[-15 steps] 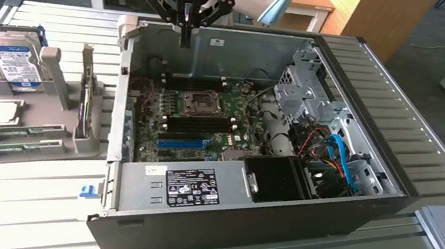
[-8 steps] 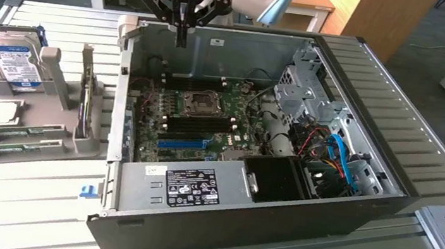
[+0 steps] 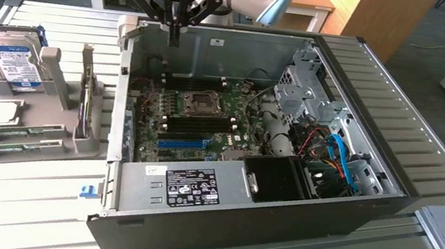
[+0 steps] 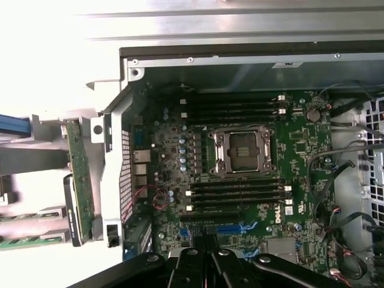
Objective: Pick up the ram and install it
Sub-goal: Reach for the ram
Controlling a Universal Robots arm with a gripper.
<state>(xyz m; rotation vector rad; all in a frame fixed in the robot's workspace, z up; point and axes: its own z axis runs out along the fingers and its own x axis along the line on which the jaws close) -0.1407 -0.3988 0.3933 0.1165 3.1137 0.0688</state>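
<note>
step: pick, not yet made | gripper (image 3: pixel 172 39) pressed together, empty; above case (image 3: pixel 235 228) back wall | ram (image 3: pixel 18 132) flat in rack (image 3: pixel 61 89), table's (image 3: pixel 25 215) edge on the exterior view's left | pick needs fingers spread across stick

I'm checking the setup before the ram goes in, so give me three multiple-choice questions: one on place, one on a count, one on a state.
1. The ram sticks lie: A in the grey holder; B inside the case; C between the fingers.
2. Ram sticks there: A one; B two; C four.
3. The fingers are: A spread wide; B gripping a stick; C shut, empty.
Answers: A, both sit in the grey holder beside the case; B, two green sticks show; C, the fingers meet above the case with nothing between them.
</note>
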